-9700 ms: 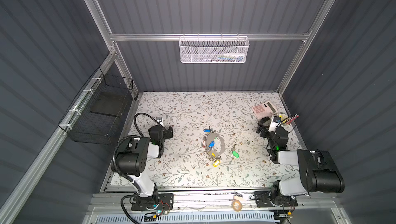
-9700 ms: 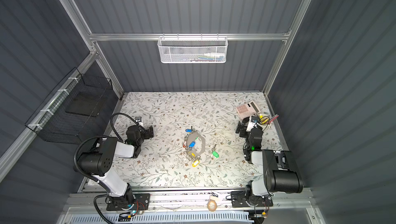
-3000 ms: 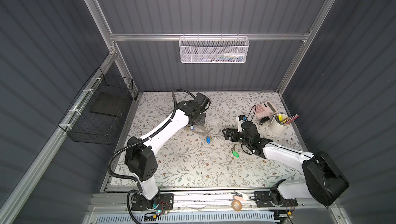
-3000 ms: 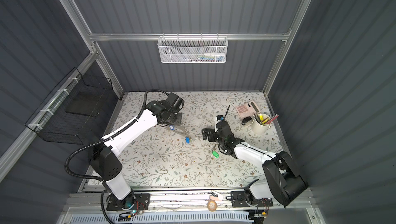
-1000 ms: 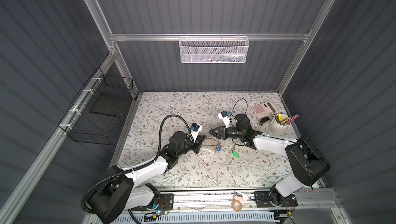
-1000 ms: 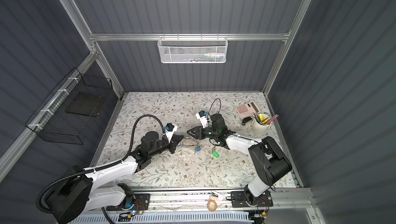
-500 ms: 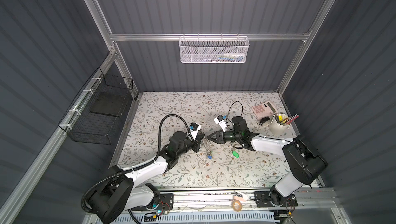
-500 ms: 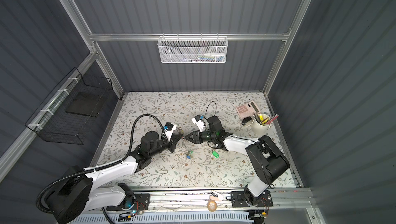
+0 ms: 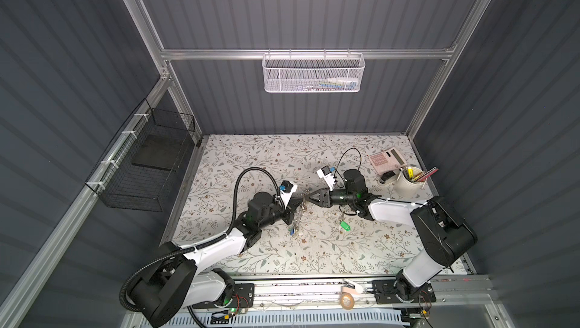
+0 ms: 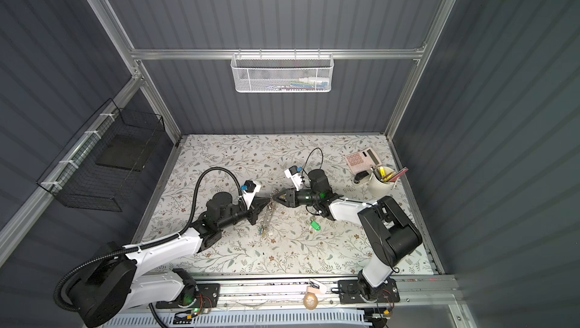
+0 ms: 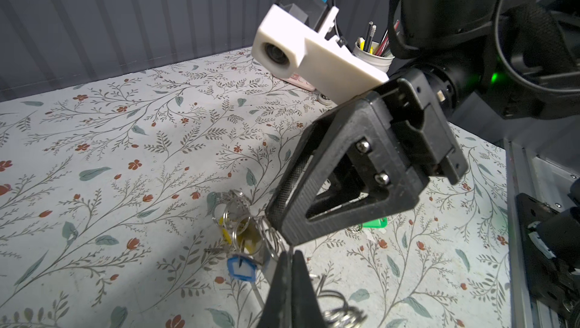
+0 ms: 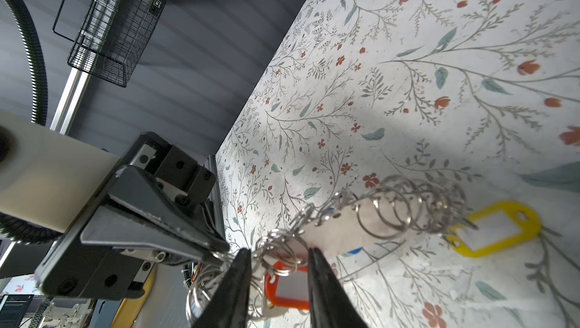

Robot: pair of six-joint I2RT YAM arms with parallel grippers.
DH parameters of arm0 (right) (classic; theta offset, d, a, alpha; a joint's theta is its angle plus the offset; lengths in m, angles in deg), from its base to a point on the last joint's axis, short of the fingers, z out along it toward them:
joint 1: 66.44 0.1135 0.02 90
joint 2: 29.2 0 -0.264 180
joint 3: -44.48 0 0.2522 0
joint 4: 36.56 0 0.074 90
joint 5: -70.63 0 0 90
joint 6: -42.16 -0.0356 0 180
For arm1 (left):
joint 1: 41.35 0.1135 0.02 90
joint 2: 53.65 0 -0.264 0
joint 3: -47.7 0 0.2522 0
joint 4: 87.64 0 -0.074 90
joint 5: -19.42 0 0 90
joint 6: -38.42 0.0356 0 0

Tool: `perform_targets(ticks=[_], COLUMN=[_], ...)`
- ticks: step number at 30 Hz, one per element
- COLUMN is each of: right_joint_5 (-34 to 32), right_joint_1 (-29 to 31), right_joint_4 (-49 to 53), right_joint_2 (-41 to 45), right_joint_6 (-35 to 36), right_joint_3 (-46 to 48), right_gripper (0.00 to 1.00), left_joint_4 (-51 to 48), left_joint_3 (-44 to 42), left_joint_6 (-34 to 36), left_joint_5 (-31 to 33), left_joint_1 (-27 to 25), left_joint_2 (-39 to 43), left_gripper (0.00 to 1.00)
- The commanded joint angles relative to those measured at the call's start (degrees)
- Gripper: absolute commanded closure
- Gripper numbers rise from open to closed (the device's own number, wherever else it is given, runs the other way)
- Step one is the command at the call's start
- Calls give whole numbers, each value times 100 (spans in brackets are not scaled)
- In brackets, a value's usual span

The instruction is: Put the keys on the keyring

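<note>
The right gripper has edged left, jaws half-open astride the grey, tag-strung metal keyring clamped by the left gripper; silver green-tagged keys lie to its right.

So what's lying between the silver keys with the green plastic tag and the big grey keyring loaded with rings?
Nothing: in both top views only bare floral table separates the green-tagged keys from the keyring.

Now keyring hangs from left end effector; right end effector arrived, jaws narrowing around it.
</note>
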Motion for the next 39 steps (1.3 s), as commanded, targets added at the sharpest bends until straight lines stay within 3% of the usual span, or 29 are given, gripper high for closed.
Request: perform_targets(ticks=[1,6,11,17,22,26,39], right_joint_5=[94,187,167,473,582,725,841], right_joint_1=[58,90,58,-293,-233,-145,-22], right_joint_4=[-49,-183,-239,-1185,-1186,-1057,-870], right_joint_2=[189,414,650,935,1197,1102,1166], right_joint_6=[200,292,294,-378,-310,-220,-101], right_joint_3=[99,208,347,773,915,731,541], right_gripper=[68,73,73,70,58,57,75], left_joint_4=[300,182,-8,-163,-295,-426,-283], left_joint_3=[322,492,588,635,726,880,967], left_joint_6=[173,250,349,333,271,281,131], left_joint_5=[-336,-919,-798,-849,-975,-1271,-1425], left_joint_1=[-35,-26,0,36,53,68,228], left_joint_2=[-73,-130,7,232,358,307,284], left_gripper=[100,100,100,100,100,100,100])
